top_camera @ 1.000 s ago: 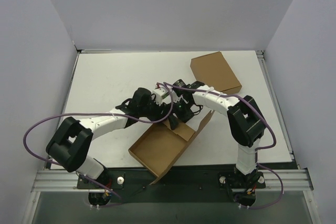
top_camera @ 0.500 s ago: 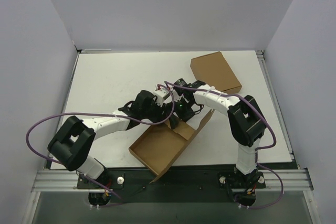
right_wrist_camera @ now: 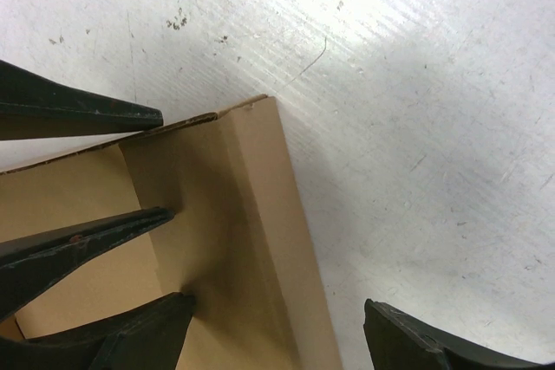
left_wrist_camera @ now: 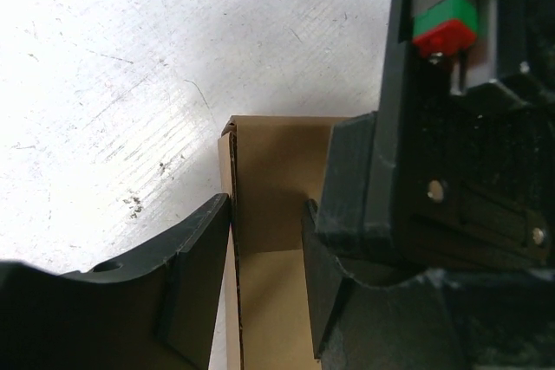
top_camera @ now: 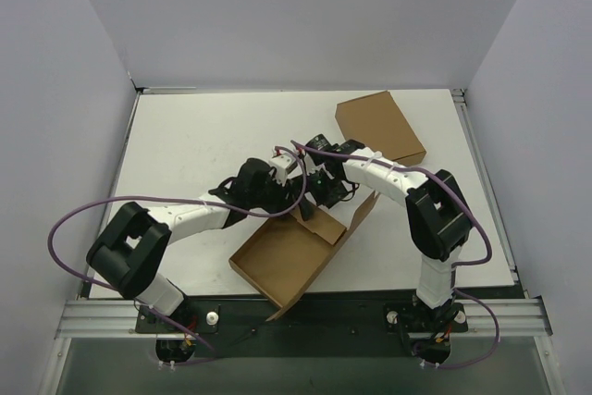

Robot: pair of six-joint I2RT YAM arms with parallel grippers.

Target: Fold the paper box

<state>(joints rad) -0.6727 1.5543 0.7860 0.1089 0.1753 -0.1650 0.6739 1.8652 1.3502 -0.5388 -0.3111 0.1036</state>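
Observation:
The paper box is brown kraft card, half formed into an open tray with a loose flap rising at its right. Both grippers meet at its far corner. My left gripper straddles a thin upright wall, one finger outside touching it and one inside, with a gap left between them. My right gripper is wide open over the doubled far wall, one finger inside the box and one over the table; its own view shows it. The left fingers show there too.
A compact closed brown carton lies at the back right of the white table. Purple cables loop from both arms. Grey walls close in the left, back and right; a metal rail runs along the near edge.
Both wrists have shifted slightly at the box's far corner, the right one a little back. The box has barely moved.

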